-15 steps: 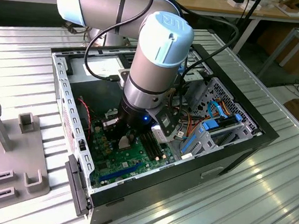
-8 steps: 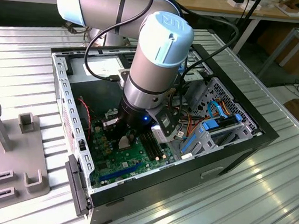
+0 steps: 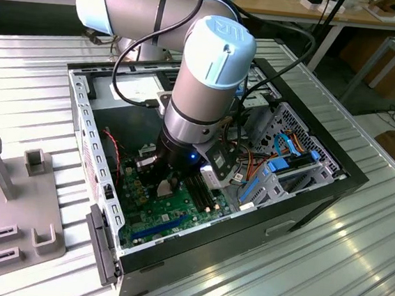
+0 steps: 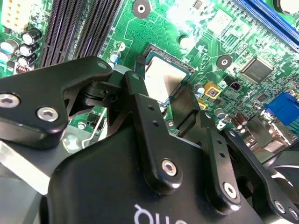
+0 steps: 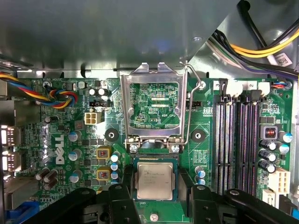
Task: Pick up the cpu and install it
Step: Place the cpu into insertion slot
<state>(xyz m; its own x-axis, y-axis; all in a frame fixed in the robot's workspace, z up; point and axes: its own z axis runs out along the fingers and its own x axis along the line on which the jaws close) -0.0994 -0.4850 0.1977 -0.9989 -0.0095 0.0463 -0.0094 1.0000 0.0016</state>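
Note:
The cpu (image 5: 154, 181), a small square chip with a silver top, lies flat in the black socket on the green motherboard (image 5: 70, 140); the second wrist view shows the cpu (image 4: 164, 77) too. My gripper (image 5: 154, 186) hangs low over it, one black finger (image 5: 127, 183) on each side of the chip, closed on both edges, so it holds the chip. In the exterior view the gripper (image 3: 167, 184) reaches down into the computer case. The socket's metal frame (image 5: 154, 105) stands swung up behind the chip.
The black computer case (image 3: 297, 199) walls in the board. Memory slots (image 5: 236, 144) run beside the socket, and its thin lever (image 5: 190, 107) stands raised. Cable bundles (image 5: 56, 95) and a drive cage (image 3: 288, 150) crowd the sides. A grey fixture (image 3: 11, 193) stands outside on the ribbed table.

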